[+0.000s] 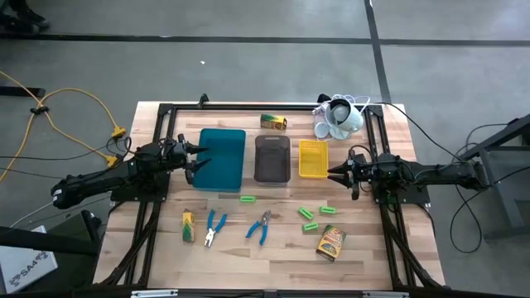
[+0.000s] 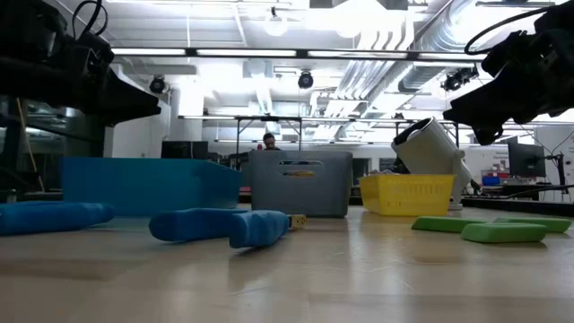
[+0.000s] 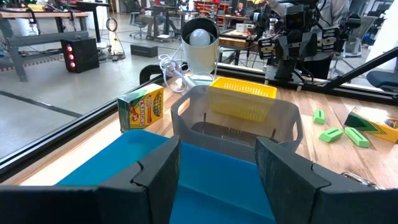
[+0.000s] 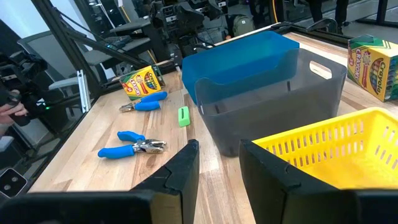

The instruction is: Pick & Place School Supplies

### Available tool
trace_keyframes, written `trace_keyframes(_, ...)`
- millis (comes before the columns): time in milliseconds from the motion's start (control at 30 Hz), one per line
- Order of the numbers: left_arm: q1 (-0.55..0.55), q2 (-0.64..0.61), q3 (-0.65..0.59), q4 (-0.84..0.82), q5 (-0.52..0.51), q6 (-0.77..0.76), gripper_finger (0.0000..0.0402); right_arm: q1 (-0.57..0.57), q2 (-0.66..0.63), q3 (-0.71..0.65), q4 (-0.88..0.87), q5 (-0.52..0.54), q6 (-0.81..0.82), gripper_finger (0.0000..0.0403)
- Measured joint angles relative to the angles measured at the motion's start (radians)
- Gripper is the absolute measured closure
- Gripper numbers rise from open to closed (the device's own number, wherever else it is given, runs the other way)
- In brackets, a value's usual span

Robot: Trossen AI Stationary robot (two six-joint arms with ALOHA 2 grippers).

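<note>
Three yellow-and-green crayon boxes lie on the table: one by the far edge (image 1: 273, 122), one near left (image 1: 188, 225), one near right (image 1: 330, 242). Two blue-handled pliers (image 1: 215, 228) (image 1: 261, 226) lie near the middle front. One green stick lies behind them, three to their right. My left gripper (image 1: 195, 159) (image 3: 217, 168) is open and hovers over the left edge of the teal tray (image 1: 222, 159). My right gripper (image 1: 335, 174) (image 4: 217, 165) is open, just right of the yellow tray's (image 1: 313, 158) near corner. Neither touches anything.
A grey tray (image 1: 272, 158) stands between the teal and yellow ones. A white cup-like cluster with cords (image 1: 338, 118) sits at the far right corner. A black frame rail (image 1: 265, 106) runs along the table's edges. Bare wood (image 1: 273, 261) shows at the near middle.
</note>
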Motion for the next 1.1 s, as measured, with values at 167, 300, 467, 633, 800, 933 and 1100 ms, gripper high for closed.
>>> trace_keyframes(167,0.0,0.0,0.0,0.0,0.0,0.0,0.02,0.0,0.0,0.0,0.0,0.0,0.0,0.0297)
trace_keyframes(300,0.0,0.0,0.0,0.012,0.0,-0.019,0.02,0.0,0.0,0.0,0.0,0.0,0.0,0.0297)
trace_keyframes(467,0.0,-0.001,0.028,0.032,-0.001,-0.044,0.02,0.0,0.0,0.0,0.0,0.0,0.0,0.0297)
trace_keyframes(633,-0.002,0.015,0.147,-0.042,-0.004,-0.043,0.02,0.0,0.0,0.0,0.0,0.0,0.0,0.0297)
trace_keyframes(800,-0.033,0.096,0.311,-0.261,-0.085,-0.101,0.02,0.0,0.0,0.0,0.0,0.0,0.0,0.0297)
trace_keyframes(933,-0.085,0.211,0.434,-0.377,-0.154,-0.202,0.02,0.0,0.0,0.0,0.0,0.0,0.0,0.0297)
trace_keyframes(1100,-0.176,0.388,0.574,-0.509,-0.221,-0.335,0.02,0.0,0.0,0.0,0.0,0.0,0.0,0.0297)
